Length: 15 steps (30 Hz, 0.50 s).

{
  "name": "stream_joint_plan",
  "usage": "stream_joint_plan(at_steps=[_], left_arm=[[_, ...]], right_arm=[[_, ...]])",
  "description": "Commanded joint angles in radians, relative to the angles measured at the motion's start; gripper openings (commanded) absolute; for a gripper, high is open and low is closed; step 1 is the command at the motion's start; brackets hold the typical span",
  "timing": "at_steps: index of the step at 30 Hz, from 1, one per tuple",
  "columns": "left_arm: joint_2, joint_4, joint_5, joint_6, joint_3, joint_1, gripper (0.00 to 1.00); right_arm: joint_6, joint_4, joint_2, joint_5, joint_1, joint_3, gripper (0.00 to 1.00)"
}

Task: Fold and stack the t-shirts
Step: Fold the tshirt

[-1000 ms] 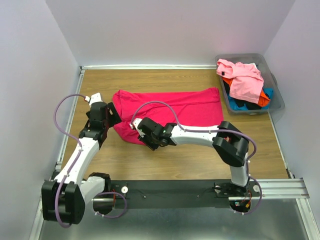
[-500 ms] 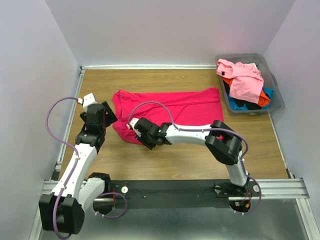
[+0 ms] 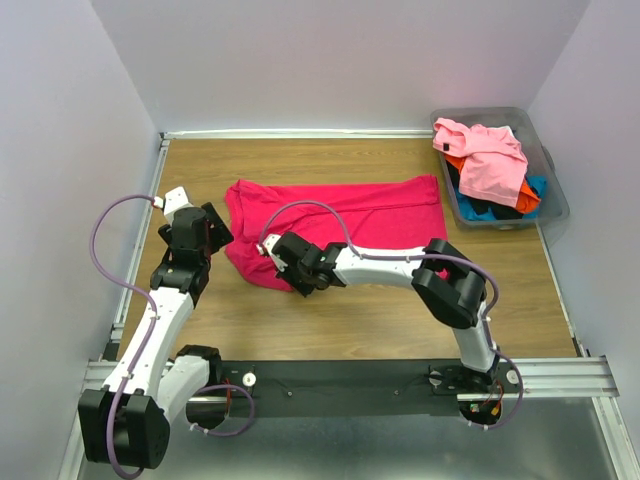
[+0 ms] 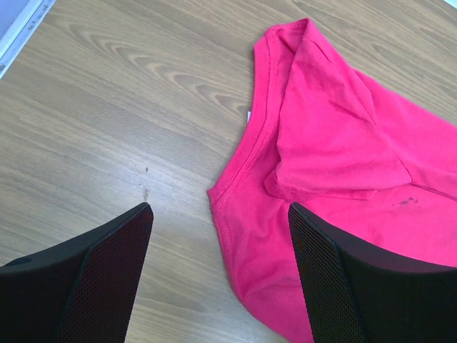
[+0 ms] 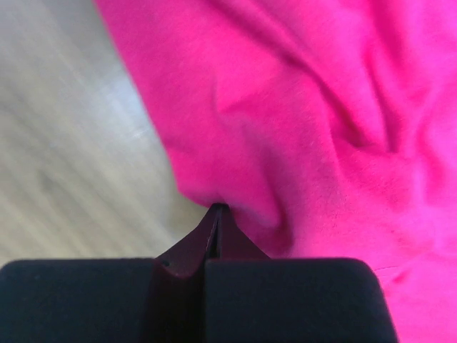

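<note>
- The right gripper (image 5: 216, 209) has its jaws pressed fully together at the near left edge of the crimson t-shirt (image 3: 370, 210). The cloth puckers toward the tips, so it looks pinched.
- The left gripper (image 4: 220, 214) hangs wide apart and holds nothing, above the collar end of the same shirt.
- The crimson t-shirt lies spread lengthwise across the middle of the table (image 3: 300, 160), with its left end rumpled and a sleeve folded over.
- The step in hand seems to be taking the edge for a fold. To do it well, I would check that the pinch has all layers, lift only enough to clear the wood, and carry the edge straight over so the crease runs even. The left gripper could pin or take the collar corner.
- The other t-shirts (image 3: 490, 155), pink on top, are heaped in the grey bin (image 3: 555, 205) at the far right.
- No brand or writing can be read. A small white tag at the neckline is too small to make out.
</note>
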Motion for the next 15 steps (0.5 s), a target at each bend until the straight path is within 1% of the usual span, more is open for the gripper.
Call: stream_joint_plan(at_steps=[1,4,5,7,8,10,15], left_arm=[[-0.018,0.007,-0.036,-0.014,-0.01,0.007,0.84],[-0.016,0.01,-0.032,-0.014,-0.013,0.007,0.84],[-0.016,0.01,-0.033,-0.014,-0.011,0.007,0.84],[-0.015,0.011,-0.03,-0.012,-0.013,0.008,0.84],[-0.013,0.011,-0.03,-0.012,-0.013,0.008,0.84],[-0.01,0.014,-0.027,-0.011,-0.014,0.008,0.84],[-0.007,0.018,-0.021,-0.011,-0.016,0.014,0.84]], right_arm=[[0.059,-0.02,-0.041,-0.137,0.001,-0.032,0.01],[0.069,-0.032,-0.046,-0.2,0.003,-0.043,0.01],[0.071,-0.05,-0.043,-0.249,0.004,-0.032,0.01],[0.071,-0.079,-0.026,-0.299,0.014,-0.009,0.01],[0.066,-0.118,-0.017,-0.351,0.018,0.025,0.0],[0.063,-0.171,0.007,-0.398,0.038,0.054,0.01],[0.048,-0.237,0.017,-0.444,0.049,0.132,0.0]])
